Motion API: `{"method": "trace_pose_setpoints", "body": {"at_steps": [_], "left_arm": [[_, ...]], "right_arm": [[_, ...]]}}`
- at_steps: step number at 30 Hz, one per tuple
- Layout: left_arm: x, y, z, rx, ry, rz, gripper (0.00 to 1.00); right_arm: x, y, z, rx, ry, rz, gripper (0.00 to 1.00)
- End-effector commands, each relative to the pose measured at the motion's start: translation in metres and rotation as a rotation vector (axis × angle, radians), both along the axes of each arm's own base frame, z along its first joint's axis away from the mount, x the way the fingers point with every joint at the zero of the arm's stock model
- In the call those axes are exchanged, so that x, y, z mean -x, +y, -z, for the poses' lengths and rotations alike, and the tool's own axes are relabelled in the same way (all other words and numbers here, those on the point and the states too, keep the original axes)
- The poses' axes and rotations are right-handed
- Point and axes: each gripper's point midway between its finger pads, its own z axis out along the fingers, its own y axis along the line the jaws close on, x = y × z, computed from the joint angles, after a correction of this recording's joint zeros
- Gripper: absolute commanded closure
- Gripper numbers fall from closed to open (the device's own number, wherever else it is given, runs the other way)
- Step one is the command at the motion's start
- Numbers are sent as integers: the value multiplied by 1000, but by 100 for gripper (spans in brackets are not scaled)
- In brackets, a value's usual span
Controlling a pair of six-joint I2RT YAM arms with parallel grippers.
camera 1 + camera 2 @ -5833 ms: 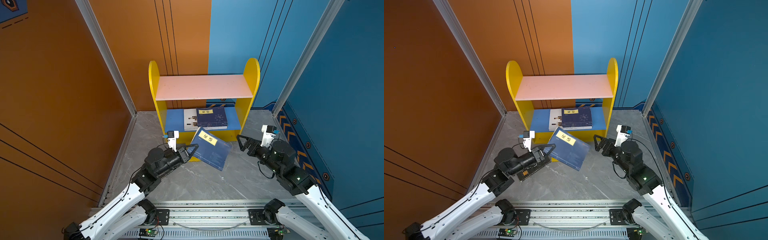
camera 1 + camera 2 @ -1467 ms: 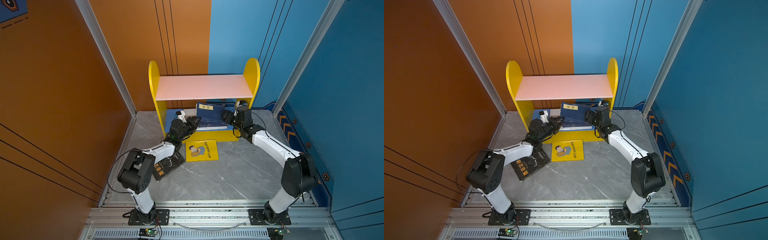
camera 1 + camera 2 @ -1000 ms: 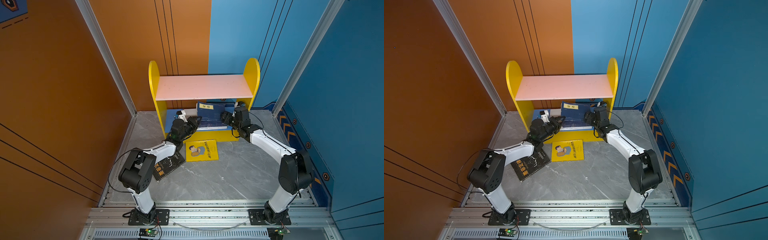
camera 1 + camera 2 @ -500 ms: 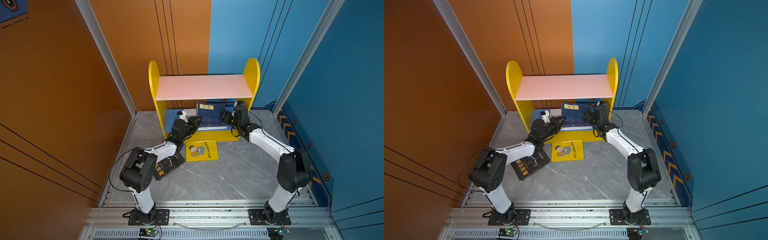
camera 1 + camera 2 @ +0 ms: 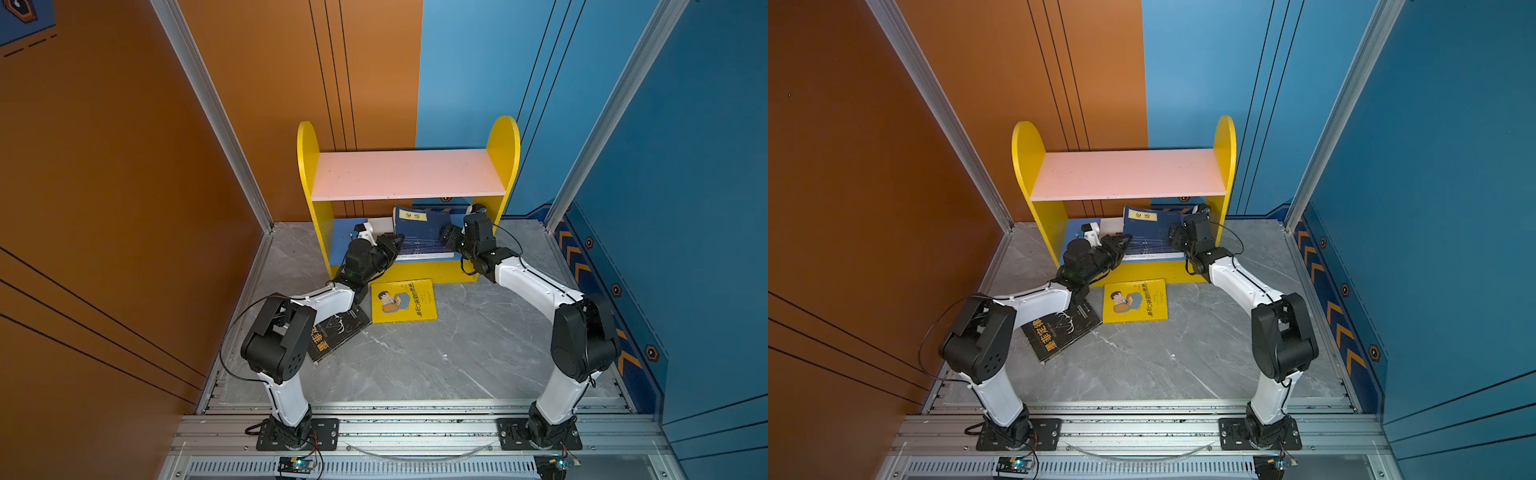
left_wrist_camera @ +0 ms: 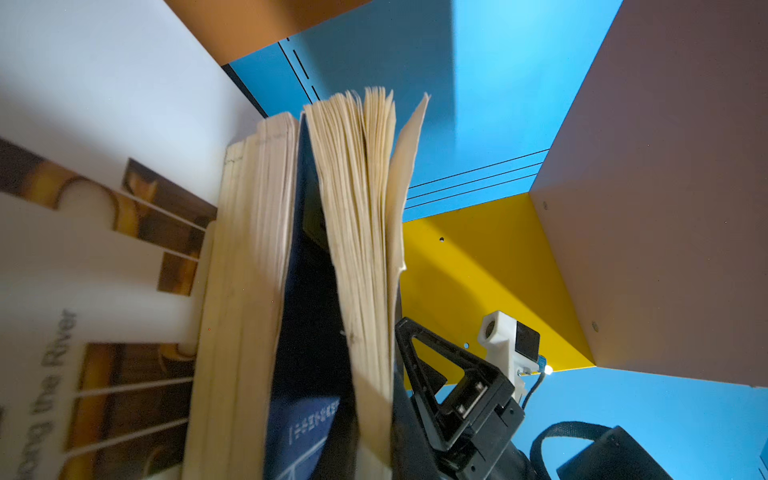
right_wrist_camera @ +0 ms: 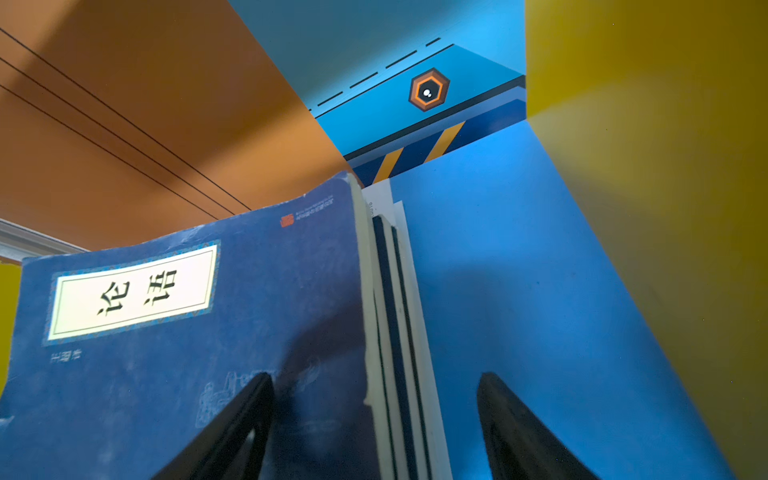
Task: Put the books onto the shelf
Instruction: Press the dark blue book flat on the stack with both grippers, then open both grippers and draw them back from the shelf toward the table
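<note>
Down on the lower tier, the right gripper [image 7: 374,376] stands spread. One black finger is over the cover of the top navy paperback with a yellow title label [image 7: 166,332], the other over the bare blue lower board [image 7: 519,291], with the edge of the book stack between them. Opposite, the left gripper [image 5: 395,243] is pressed together at the stack's other edge; whether it pinches a cover cannot be told. The stack rests on a white paperback with brown blocks [image 6: 83,249], under the pink upper board [image 5: 407,174] of the small yellow-sided wooden shelf [image 5: 305,166]. On the grey marbled floor [image 5: 415,365] just in front lie a yellow paperback with a cartoon man [image 5: 403,300] and, partly under the left arm, a black paperback with orange characters [image 5: 336,332].
</note>
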Motion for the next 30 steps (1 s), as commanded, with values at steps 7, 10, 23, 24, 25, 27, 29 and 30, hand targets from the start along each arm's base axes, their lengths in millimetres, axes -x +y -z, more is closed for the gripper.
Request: {"method": "trace_pose_setpoints", "body": {"at_steps": [7,10,23,24,25,27,29,30], "left_arm": [[3,14,-17,-18,-45,-43,61],[8,23,-8,-29,-24,-61,51],[25,53,-15,-156,-18,-118,31],[27,55,-17,-164,-21,-119,30],[29,56,-16,-172,-18,-120,29],[33,59,-18,-186,-25,-123,28],[39,62,-19,-200,-31,-123,26],[41,64,-21,-207,-38,-123,25]], "right_arm": [[3,-10,32,83,61,38,23],[4,-12,32,88,63,43,22],[6,-10,15,70,32,36,23],[6,-8,11,65,24,26,22],[6,-7,7,62,14,17,22],[6,0,-4,57,-15,-16,22],[8,6,-17,59,-47,-47,21],[9,9,-24,62,-64,-63,21]]}}
